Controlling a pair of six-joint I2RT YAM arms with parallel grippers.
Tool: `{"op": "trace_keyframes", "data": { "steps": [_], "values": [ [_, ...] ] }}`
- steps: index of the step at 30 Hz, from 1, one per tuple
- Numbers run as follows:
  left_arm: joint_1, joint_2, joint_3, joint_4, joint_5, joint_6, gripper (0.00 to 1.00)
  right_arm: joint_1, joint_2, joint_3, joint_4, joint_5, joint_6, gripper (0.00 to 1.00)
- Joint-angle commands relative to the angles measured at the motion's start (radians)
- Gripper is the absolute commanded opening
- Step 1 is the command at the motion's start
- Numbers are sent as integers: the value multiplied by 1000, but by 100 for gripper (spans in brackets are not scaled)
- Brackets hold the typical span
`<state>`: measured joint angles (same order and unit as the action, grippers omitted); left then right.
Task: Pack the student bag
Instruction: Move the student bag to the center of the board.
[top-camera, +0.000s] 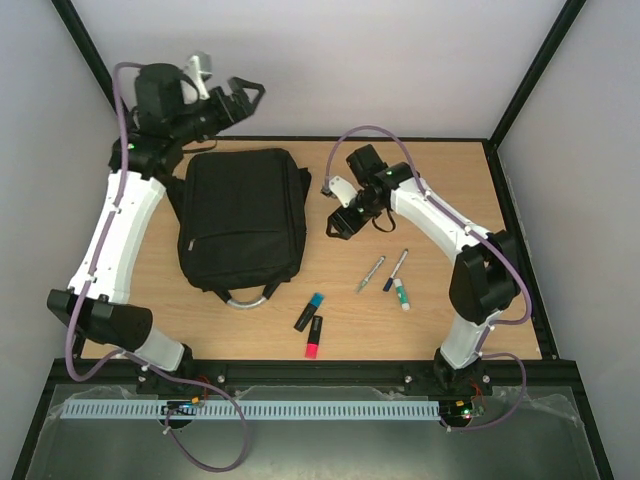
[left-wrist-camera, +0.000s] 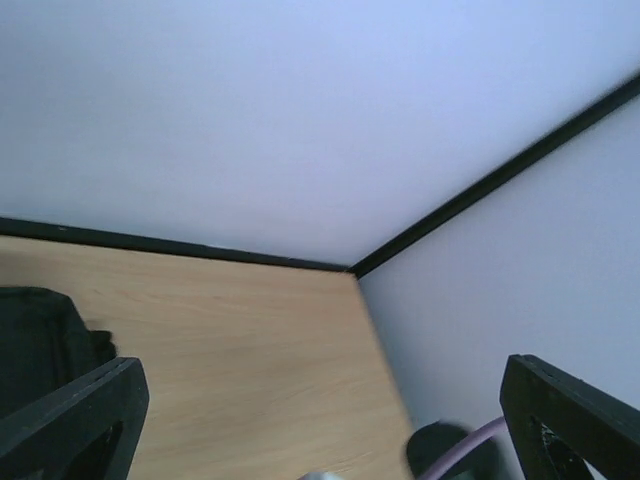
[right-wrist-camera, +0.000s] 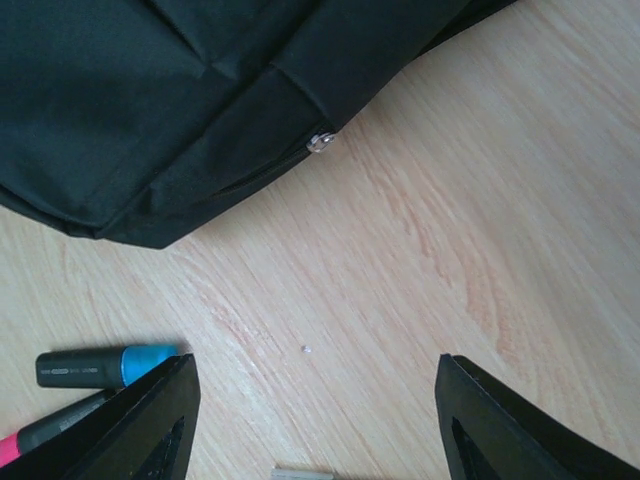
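while the black backpack (top-camera: 243, 220) lies flat on the desk's (top-camera: 440, 330) left half, left fingers (left-wrist-camera: 80, 420) spread wide, empty, past its far edge, right fingers (right-wrist-camera: 150, 420) parted, empty, beside its right side

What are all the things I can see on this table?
bag: one, black, lying flat on the table's left half
handle: one, grey loop, at the bag's near end
blue highlighter: one, black with a blue cap, just right of the handle
red highlighter: one, black and red, beside the blue one, nearer the front edge
pens: three, one grey, one dark-tipped, one white with a green cap, right of the highlighters
table: one, light wood
arms: two, white and black, bolted at the near edge
left gripper: one, black, open, raised beyond the bag's far left corner
right gripper: one, black, open, empty, right of the bag
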<state>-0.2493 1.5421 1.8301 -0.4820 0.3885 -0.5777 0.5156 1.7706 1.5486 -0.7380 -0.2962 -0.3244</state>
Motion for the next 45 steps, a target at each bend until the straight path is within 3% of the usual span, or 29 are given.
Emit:
{"op": "trace_keyframes", "data": {
  "steps": [1, 6, 9, 20, 26, 30, 34, 38, 40, 43, 45],
  "values": [
    [113, -7, 17, -7, 171, -346, 99, 24, -12, -64, -6, -53, 13, 65],
    [185, -25, -11, 84, 357, -497, 99, 57, -26, -168, 2, -42, -42, 63],
    [195, -29, 18, 82, 362, -498, 99, 68, -35, -199, 36, -50, -18, 63],
    [275, -131, -141, 164, 420, -605, 99, 148, 6, -136, 34, -41, -16, 63],
    [329, -141, -150, 185, 431, -609, 99, 186, 41, -89, 38, -51, -14, 63],
    [335, -137, -123, 148, 304, -385, 99, 212, 76, -35, 40, -62, 0, 63],
    [363, -165, -311, 193, 316, 25, 99, 237, 108, 50, 34, -64, 1, 63],
    [426, -162, -388, 11, 408, 311, 99, 242, 112, 131, 17, -73, 7, 62],
    [428, -176, -399, -111, 348, 494, 99, 241, 101, 144, 20, -71, 3, 62],
    [425, -292, -530, -105, 269, 647, 99, 241, 82, 133, 29, -51, -6, 62],
    [418, -387, -608, -80, 288, 757, 99, 241, 63, 105, 35, -31, -28, 62]
  ]
}}
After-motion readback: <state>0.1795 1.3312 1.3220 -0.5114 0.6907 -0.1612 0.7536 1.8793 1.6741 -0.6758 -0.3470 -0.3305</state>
